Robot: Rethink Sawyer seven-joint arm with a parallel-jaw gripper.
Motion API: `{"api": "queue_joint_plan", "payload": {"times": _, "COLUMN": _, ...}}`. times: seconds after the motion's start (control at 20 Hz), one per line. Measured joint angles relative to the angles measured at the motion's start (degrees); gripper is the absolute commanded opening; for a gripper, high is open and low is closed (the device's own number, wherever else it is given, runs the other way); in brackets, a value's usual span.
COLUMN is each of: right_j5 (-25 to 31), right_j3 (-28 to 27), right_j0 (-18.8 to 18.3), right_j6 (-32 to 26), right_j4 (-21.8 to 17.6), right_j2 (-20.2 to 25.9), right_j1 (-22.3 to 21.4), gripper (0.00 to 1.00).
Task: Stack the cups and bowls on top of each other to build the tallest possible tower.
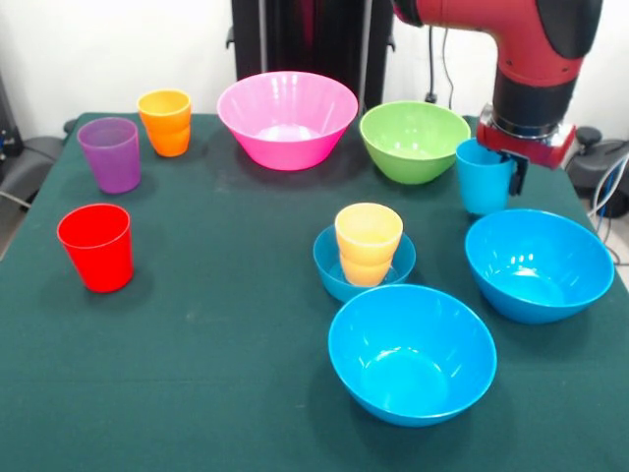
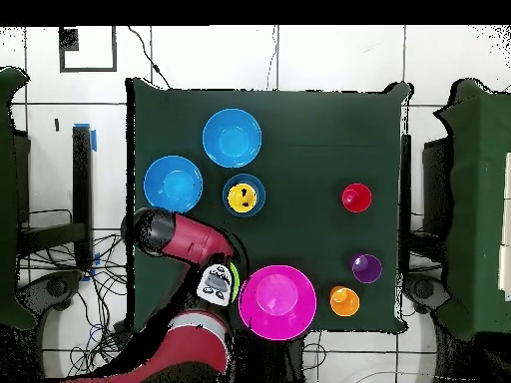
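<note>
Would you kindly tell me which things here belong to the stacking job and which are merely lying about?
Job: pink bowl, green bowl, two big blue bowls, small blue bowl holding the yellow cup, light blue cup at the hand, red cup, purple cup, orange cup.
About: cables.

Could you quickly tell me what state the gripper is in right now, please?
Gripper: at the rim of the light blue cup; open or shut cannot be told.
</note>
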Motion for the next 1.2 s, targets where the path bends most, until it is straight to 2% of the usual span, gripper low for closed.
{"api": "queue_joint_plan", "payload": {"times": 0.3, "right_j5": -1.93, "right_j3": -0.12, "right_j0": 2.89, "right_j6": 1.28, "right_j4": 0.18, "right_j2": -0.68, "right_j1": 2.80, "gripper": 0.00}}
{"api": "queue_joint_plan", "payload": {"times": 0.6, "right_j5": -1.93, "right_j3": -0.34, "right_j0": 4.96, "right_j6": 2.61, "right_j4": 0.21, "right_j2": -2.31, "right_j1": 2.80, "gripper": 0.00}}
{"api": "queue_joint_plan", "payload": {"times": 0.65, "right_j5": -1.91, "right_j3": -0.39, "right_j0": 5.51, "right_j6": 3.45, "right_j4": 0.18, "right_j2": -2.80, "right_j1": 2.96, "gripper": 1.00}}
{"api": "queue_joint_plan", "payload": {"times": 1.2, "right_j5": -1.93, "right_j3": -0.61, "right_j0": 7.43, "right_j6": 6.12, "right_j4": 0.32, "right_j2": -4.72, "right_j1": 4.34, "gripper": 1.00}}
